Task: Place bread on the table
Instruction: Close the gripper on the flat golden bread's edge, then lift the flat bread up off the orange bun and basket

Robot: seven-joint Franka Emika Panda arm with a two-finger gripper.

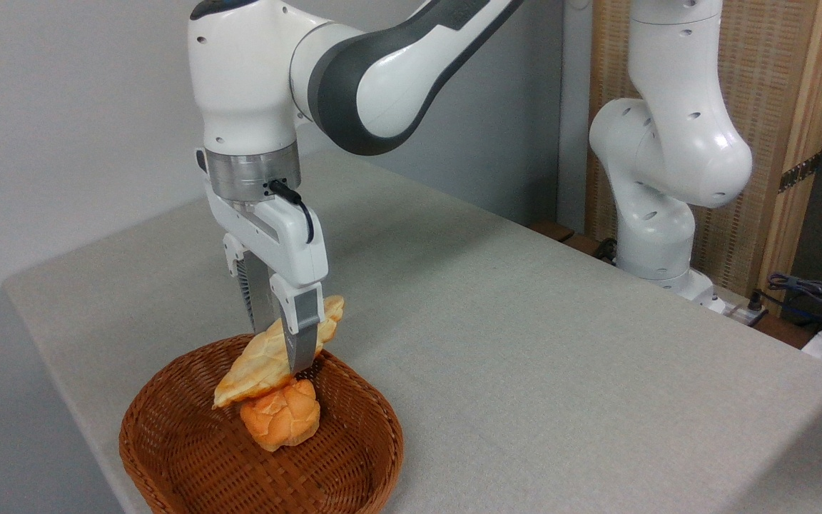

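Gripper: the gripper (284,357) hangs straight down from the arm (382,78) over the far side of the basket (190,457), its two fingers (302,335) open around the loaf.
Bread: the bread (261,364), long, pointed and pale-crusted, lies with its middle between the fingers and tilts, its right tip up by the fingers and its left tip down inside the basket.
Bun: a small round orange bun (281,423) lies in the basket right under the loaf; from this angle I cannot tell whether the two touch or the loaf lies just clear.
Table: the table (525,343), covered in grey fabric, lies bare to the right of the basket, with plenty of room to set the loaf down.
Handling: the loaf looks light and fairly stiff for its length, with a cracked crust that would likely dent or flake under a hard squeeze. A hold at the middle suits it, since the ends taper and would slip. Held off balance, it may swivel between the fingers during the carry.
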